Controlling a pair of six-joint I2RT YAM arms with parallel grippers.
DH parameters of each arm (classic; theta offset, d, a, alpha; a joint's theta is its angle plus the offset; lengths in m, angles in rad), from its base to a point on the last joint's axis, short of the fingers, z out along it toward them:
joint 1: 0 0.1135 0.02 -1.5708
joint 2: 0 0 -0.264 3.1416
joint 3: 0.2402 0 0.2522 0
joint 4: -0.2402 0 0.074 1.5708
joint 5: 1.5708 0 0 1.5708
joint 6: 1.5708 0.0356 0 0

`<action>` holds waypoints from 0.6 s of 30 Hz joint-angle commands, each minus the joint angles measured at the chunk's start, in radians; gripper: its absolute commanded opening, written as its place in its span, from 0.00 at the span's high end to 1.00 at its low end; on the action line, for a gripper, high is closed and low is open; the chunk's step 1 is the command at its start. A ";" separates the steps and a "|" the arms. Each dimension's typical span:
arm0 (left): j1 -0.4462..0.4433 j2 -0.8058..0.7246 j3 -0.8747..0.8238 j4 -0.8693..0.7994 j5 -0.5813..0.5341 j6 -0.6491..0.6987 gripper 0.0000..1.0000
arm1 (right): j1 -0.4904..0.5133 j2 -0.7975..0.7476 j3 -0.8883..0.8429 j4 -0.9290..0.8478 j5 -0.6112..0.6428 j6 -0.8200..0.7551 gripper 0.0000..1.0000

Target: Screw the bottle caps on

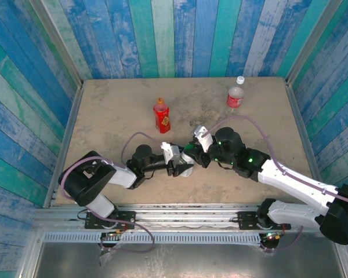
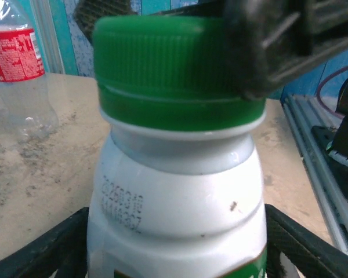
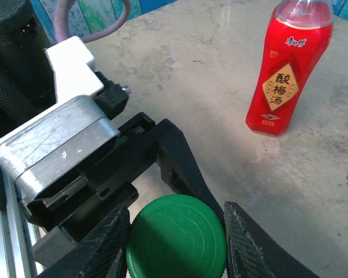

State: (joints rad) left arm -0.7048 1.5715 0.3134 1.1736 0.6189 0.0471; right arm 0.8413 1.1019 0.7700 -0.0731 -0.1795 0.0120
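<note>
Right gripper (image 3: 178, 243) pinches the green cap (image 3: 177, 237) seated on the white bottle (image 2: 174, 202), near the table's (image 1: 116, 116) front edge. Left gripper (image 2: 174, 249) flanks the bottle; its hold cannot be told. Red bottle (image 1: 162, 115) stands well apart behind.

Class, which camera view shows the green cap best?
Left wrist: the green cap appears side-on, ribbed, seated on the white bottle. Right wrist shows its top; top external, too small to tell.

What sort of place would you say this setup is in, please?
Probably a staged robot test booth: blue-green plank walls enclose a sandy table, two robot arms sit on a metal rail at its near edge, and drink bottles stand as props.
</note>
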 commanded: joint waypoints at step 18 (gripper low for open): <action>0.012 -0.264 -0.201 0.035 -0.342 -0.081 0.06 | -0.273 0.380 0.387 0.097 0.137 -0.097 0.61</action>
State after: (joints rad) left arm -0.6994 1.3663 0.1219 1.2438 0.3428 -0.0269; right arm 0.6228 1.4040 1.0817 -0.0032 -0.0257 -0.0570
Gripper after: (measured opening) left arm 0.938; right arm 0.415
